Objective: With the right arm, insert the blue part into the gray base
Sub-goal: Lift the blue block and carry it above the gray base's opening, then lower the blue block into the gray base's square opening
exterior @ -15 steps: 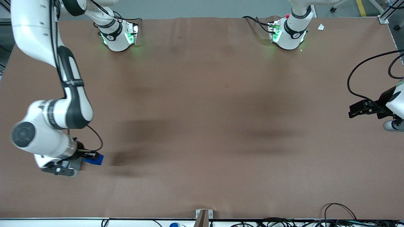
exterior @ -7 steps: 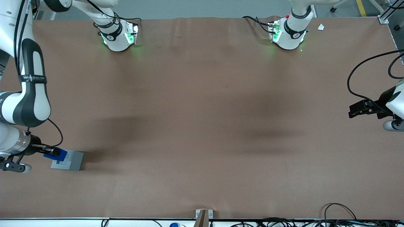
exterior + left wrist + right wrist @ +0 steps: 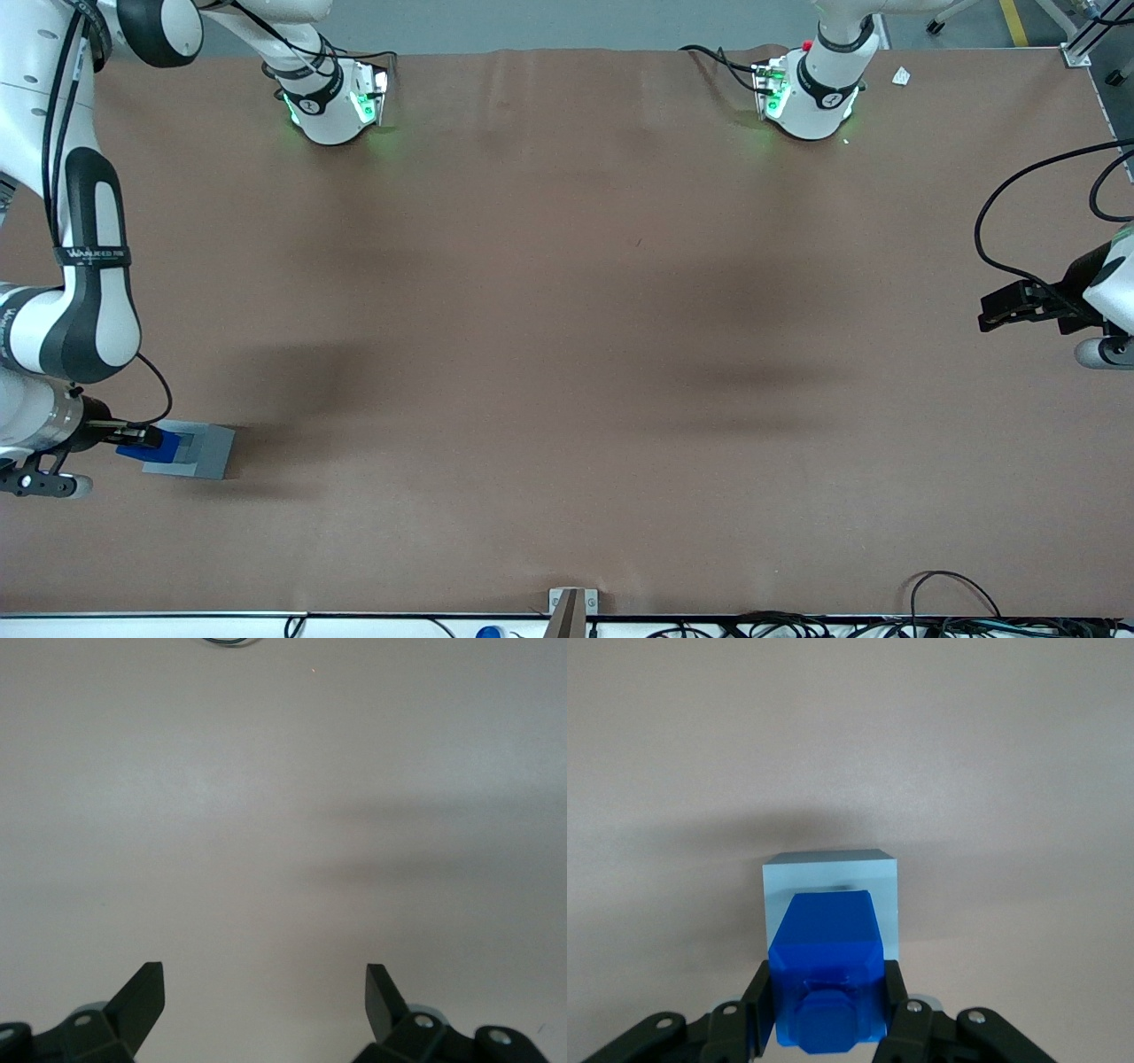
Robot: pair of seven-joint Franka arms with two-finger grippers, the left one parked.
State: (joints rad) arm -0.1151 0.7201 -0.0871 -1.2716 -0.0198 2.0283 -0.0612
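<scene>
My right arm's gripper (image 3: 142,438) is shut on the blue part (image 3: 140,447), a bright blue block with a raised stub, held between the black fingers (image 3: 897,1005). The blue part (image 3: 826,970) hangs over the edge of the gray base (image 3: 197,450) that faces the working arm. The gray base (image 3: 829,870) is a light gray square box resting on the brown table, near the working arm's end. Most of its top recess is covered by the blue part in the right wrist view.
Both arm bases (image 3: 332,102) (image 3: 808,93) stand at the table edge farthest from the front camera. The parked arm's gripper (image 3: 1019,306) hangs at its end of the table, with cables (image 3: 1019,204) near it. A small bracket (image 3: 571,602) sits at the nearest edge.
One second ago the gripper covered the gray base with the blue part sticking out toward the table's middle. It has since swung to the base's working-arm side.
</scene>
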